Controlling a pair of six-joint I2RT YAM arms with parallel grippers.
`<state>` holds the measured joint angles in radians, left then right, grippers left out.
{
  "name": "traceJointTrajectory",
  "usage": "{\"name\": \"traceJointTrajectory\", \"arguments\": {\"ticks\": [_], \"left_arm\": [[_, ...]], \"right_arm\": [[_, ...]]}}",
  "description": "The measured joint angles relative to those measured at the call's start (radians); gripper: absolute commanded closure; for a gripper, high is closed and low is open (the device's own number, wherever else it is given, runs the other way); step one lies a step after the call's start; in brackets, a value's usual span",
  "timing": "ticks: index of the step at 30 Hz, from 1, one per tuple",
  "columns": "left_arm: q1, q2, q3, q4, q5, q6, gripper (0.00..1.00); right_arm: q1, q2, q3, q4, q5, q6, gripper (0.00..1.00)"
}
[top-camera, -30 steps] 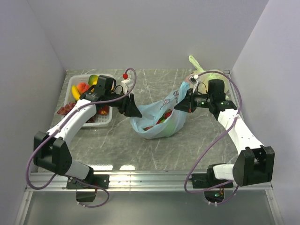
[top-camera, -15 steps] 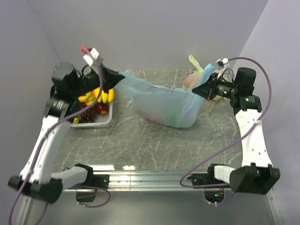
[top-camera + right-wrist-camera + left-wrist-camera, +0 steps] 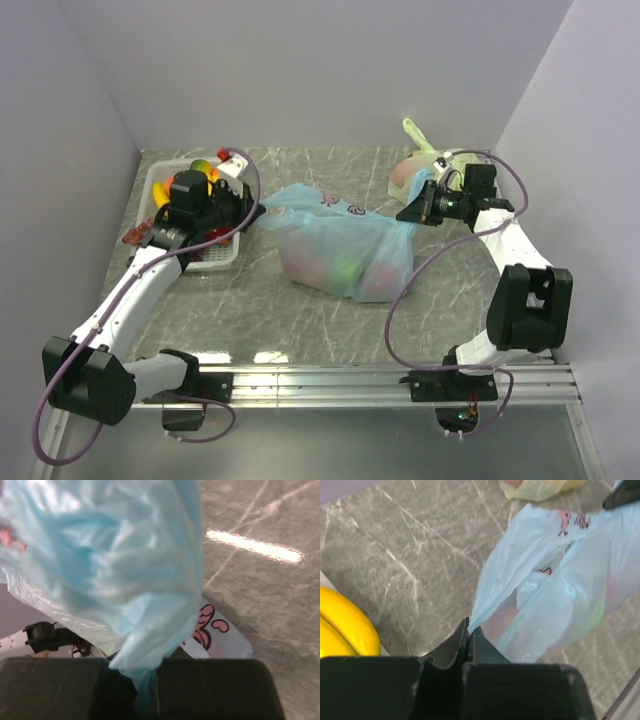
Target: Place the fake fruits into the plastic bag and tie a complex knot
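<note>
Marble desk (image 3: pixel 300 320), plastic bag (image 3: pixel 340 245) stretched between arms.
Left gripper (image 3: pixel 468 630) pinches one end; right gripper (image 3: pixel 408 213) seemingly pinches the other.

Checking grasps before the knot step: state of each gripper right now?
left gripper: closed, pinching a stretched end of the plastic bag.
right gripper: closed, holding the plastic bag's other end, bunched.
</note>
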<state>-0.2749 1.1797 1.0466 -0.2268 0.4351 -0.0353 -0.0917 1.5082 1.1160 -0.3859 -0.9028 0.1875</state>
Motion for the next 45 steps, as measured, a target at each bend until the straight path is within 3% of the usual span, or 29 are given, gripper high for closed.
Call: {"name": "traceJointTrajectory", "arguments": {"ticks": [13,23,26,27,30,32,33,35,36,39,41,45], "left_arm": [[-0.011,-0.074,-0.362,0.076,0.031,0.174,1.00],[-0.013,-0.074,-0.320,0.027,0.052,0.223,1.00],[-0.012,-0.074,-0.209,-0.023,0.091,0.213,1.00],[-0.012,-0.073,-0.158,-0.041,0.104,0.204,1.00],[-0.016,-0.069,-0.029,-0.050,0.136,0.171,1.00],[-0.028,-0.069,0.014,-0.048,0.147,0.152,1.00],[-0.038,-0.069,0.024,-0.048,0.152,0.145,1.00],[-0.061,-0.065,0.029,-0.053,0.156,0.133,1.00],[-0.070,-0.061,0.029,-0.058,0.156,0.126,1.00],[-0.088,-0.045,0.029,-0.082,0.161,0.116,1.00],[-0.093,-0.042,0.029,-0.093,0.163,0.113,1.00],[-0.100,-0.039,0.029,-0.101,0.167,0.113,1.00]], "right_arm": [[0.029,0.184,-0.027,0.042,0.060,-0.046,1.00],[0.035,0.253,0.023,-0.019,0.049,-0.092,1.00],[0.032,0.216,0.049,-0.027,0.040,-0.109,0.83],[0.029,0.190,0.051,-0.027,0.046,-0.118,0.70],[0.005,0.099,0.069,-0.046,0.066,-0.153,0.49],[-0.008,0.036,0.083,-0.055,0.084,-0.178,0.43],[-0.015,-0.002,0.089,-0.056,0.096,-0.192,0.33],[-0.028,-0.088,0.095,-0.055,0.115,-0.215,0.27],[-0.032,-0.132,0.095,-0.052,0.127,-0.227,0.19],[-0.037,-0.255,0.095,-0.016,0.137,-0.259,0.11],[-0.020,-0.330,0.095,0.037,0.133,-0.269,0.10],[0.168,-0.381,0.107,0.145,0.132,-0.323,0.08]]}}
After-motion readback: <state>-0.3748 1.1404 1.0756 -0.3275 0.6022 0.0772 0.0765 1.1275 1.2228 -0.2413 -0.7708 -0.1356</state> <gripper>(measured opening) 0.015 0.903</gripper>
